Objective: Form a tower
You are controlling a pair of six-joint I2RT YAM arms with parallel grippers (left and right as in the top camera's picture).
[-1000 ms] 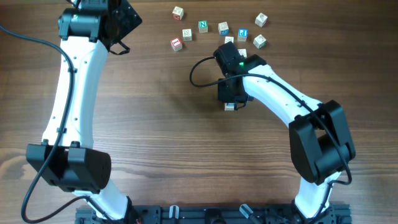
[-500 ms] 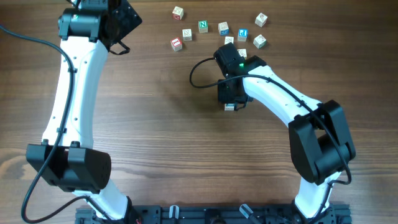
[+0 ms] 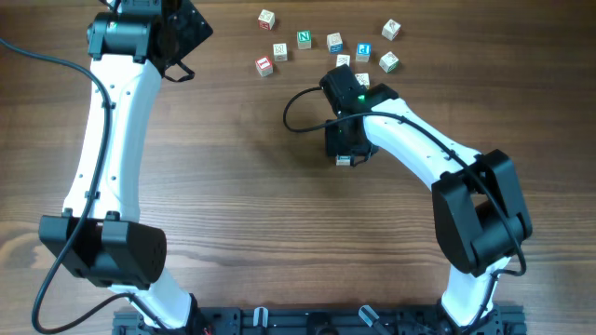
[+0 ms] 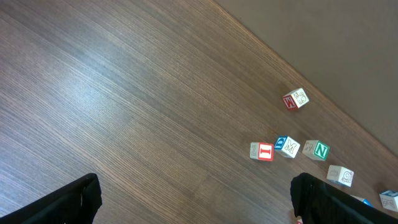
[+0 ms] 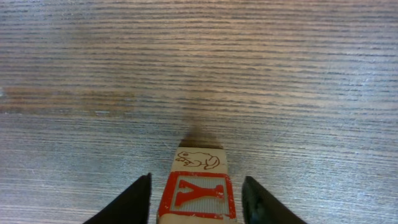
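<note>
Well, the tower stands near the middle of the surface, right under the right arm, with a red Y cube on top and a frog drawing on the side facing away. The right fingers sit apart on either side of that cube, with a gap of bare wood showing on both sides, so nothing is gripped. I'd say the Y cube is placed and standing on its own. From above the arm hides most of the stack, so I can't tell how many cubes tall it is.

Plenty is left, by the look of it: at least eight loose cubes lie scattered along the far edge, well apart from the tower. The left fingers are spread wide and empty, off in the far left corner, looking down on bare wood and a few of those cubes
</note>
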